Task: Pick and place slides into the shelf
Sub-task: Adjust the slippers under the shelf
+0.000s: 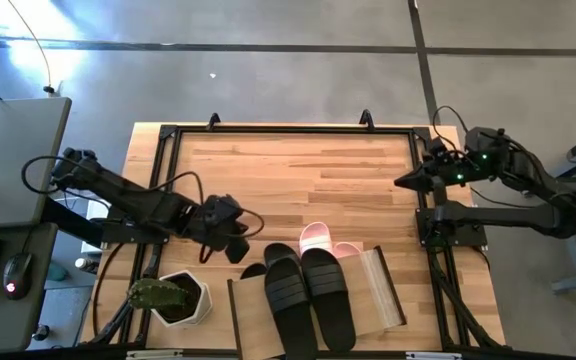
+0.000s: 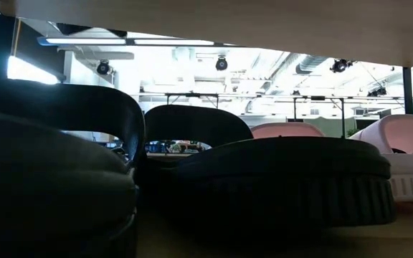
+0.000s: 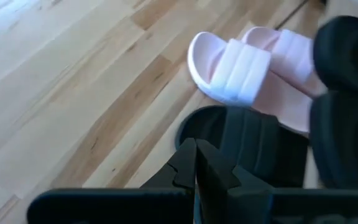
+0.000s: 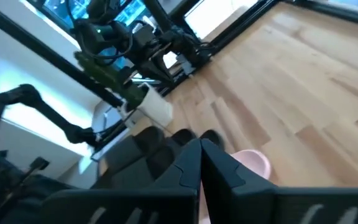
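The light-wood shelf (image 1: 383, 290) stands at the table's near edge. Two black slides (image 1: 308, 295) lie side by side on its top panel. The pink-and-white pair (image 1: 320, 238) pokes out from under its far side, on the table. Beside that pair, a further black slide (image 3: 247, 140) lies on the table, half under the shelf. From under the shelf, the low view shows black slides (image 2: 278, 179) and pink ones (image 2: 400, 154). My left gripper (image 1: 236, 243) is shut, with its tips (image 3: 195, 149) to the left of that black slide. My right gripper (image 1: 400, 183), also shut, waits near the table's right edge. My left gripper's shut fingertips (image 3: 190, 155) point toward the black slide, coming slanting from the table's left. I cannot tell whether they touch it.
A white hexagonal pot with a cactus (image 1: 173, 298) stands at the near left corner, close to my left arm. A black metal frame (image 1: 288, 130) runs around the table. The far half of the wooden table top (image 1: 288, 170) is bare.
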Robot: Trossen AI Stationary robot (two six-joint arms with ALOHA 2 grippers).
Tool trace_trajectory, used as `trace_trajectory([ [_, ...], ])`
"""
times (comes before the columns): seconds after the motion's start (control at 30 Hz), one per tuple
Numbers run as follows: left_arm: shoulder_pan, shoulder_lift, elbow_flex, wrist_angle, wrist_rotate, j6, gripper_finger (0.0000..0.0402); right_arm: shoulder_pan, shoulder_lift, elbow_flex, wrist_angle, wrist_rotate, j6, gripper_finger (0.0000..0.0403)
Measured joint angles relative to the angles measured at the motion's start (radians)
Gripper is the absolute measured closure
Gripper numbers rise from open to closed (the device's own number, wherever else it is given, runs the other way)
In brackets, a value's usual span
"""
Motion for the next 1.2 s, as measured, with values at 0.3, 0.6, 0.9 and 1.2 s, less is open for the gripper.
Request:
trace_trajectory([
  [0.3, -0.001, 0.015, -0.001, -0.016, -0.014, -0.107, 0.0401, 0.1, 0.109, 0.0, -0.095, 0.057, 0.106, 0.0403],
  [0.6, 0.153, 0.012, 0.0, 0.059, 0.108, -0.134, 0.0401, -0.062, 0.444, 0.0, -0.263, -0.208, -0.108, 0.0403],
  [0.9, 0.21, 0.012, 0.0, 0.096, 0.137, -0.121, 0.0401, -0.266, 0.66, 0.035, -0.264, -0.414, -0.313, 0.0403],
  [1.2, 0.318, 0.012, 0.0, 0.067, 0.242, -0.072, 0.0401, -0.256, 0.902, 0.195, -0.264, -0.465, -0.338, 0.0403],
])
